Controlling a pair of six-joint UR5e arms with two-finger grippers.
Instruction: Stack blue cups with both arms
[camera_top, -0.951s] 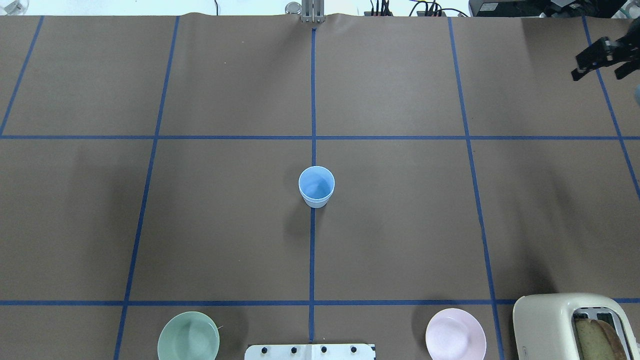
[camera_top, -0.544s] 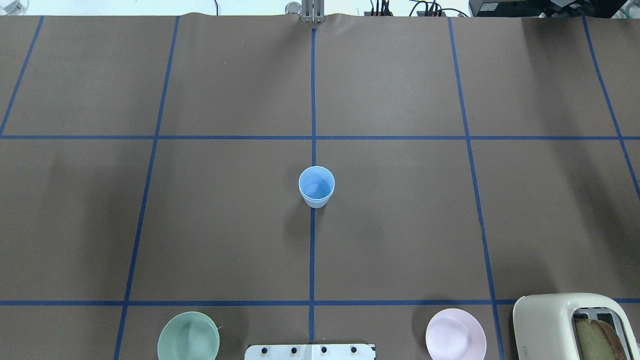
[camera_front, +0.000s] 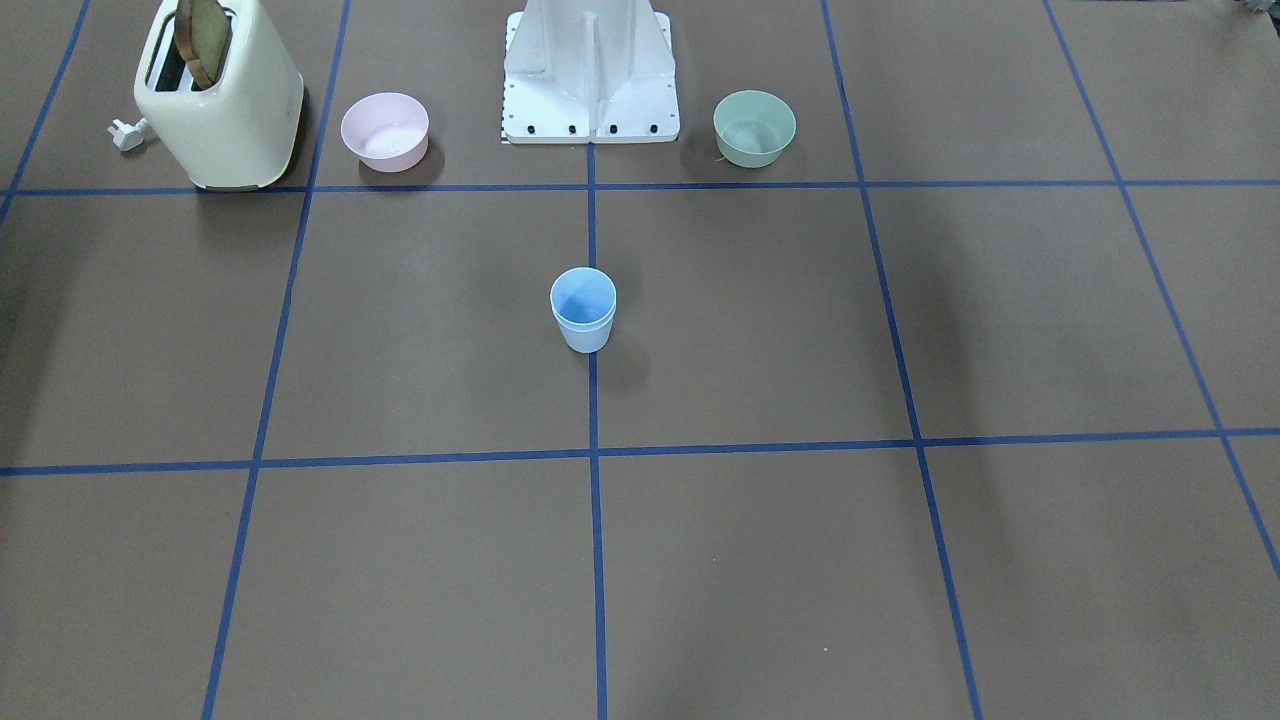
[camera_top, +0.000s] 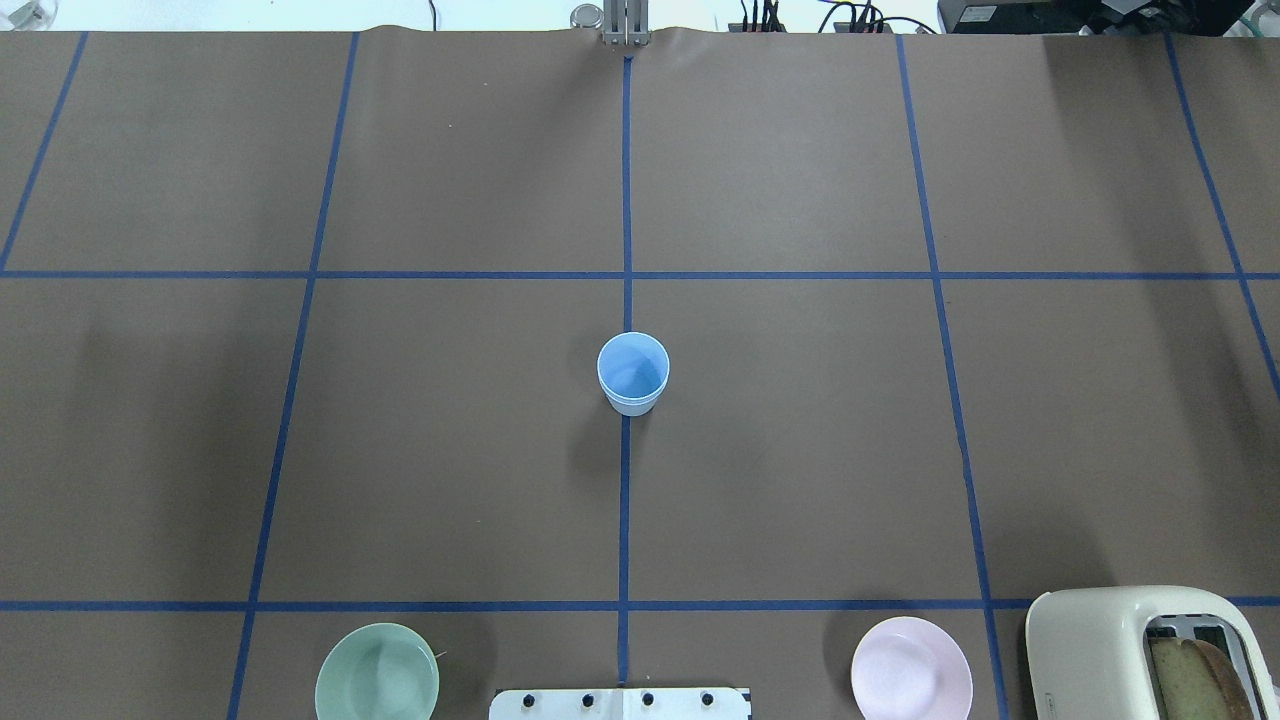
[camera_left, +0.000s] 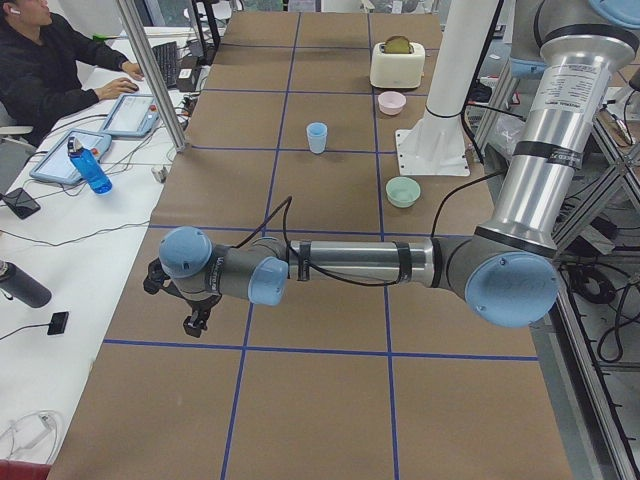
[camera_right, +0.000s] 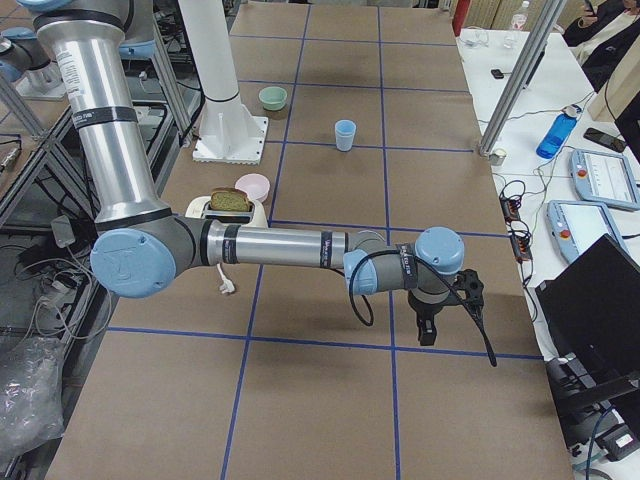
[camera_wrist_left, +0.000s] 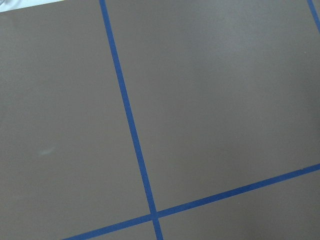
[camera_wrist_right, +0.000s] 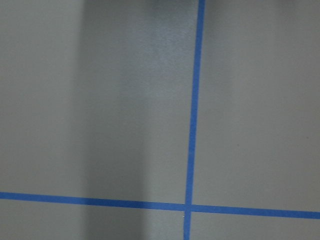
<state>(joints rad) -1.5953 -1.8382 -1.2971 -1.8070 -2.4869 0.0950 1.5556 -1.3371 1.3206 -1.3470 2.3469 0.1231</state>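
Note:
The blue cups (camera_top: 633, 373) stand upright on the centre tape line of the table. In the front-facing view the blue cups (camera_front: 583, 310) show two rims, one just inside the other, so one cup sits nested in the other. They also show far off in the left view (camera_left: 317, 137) and the right view (camera_right: 345, 134). My left gripper (camera_left: 191, 325) shows only in the exterior left view, well above the table's left end, far from the cups. My right gripper (camera_right: 425, 336) shows only in the exterior right view, well above the right end. Both are open. Both wrist views show only brown paper and blue tape.
A mint-green bowl (camera_top: 377, 672) and a pink bowl (camera_top: 911, 668) flank the white base pedestal (camera_front: 590, 70). A cream toaster (camera_top: 1140, 650) with bread stands at the near right corner. Side desks hold tablets and a blue bottle (camera_left: 90, 168).
My right gripper was at the overhead view's upper right edge one second ago and has left that view to the right. The cups have not moved.

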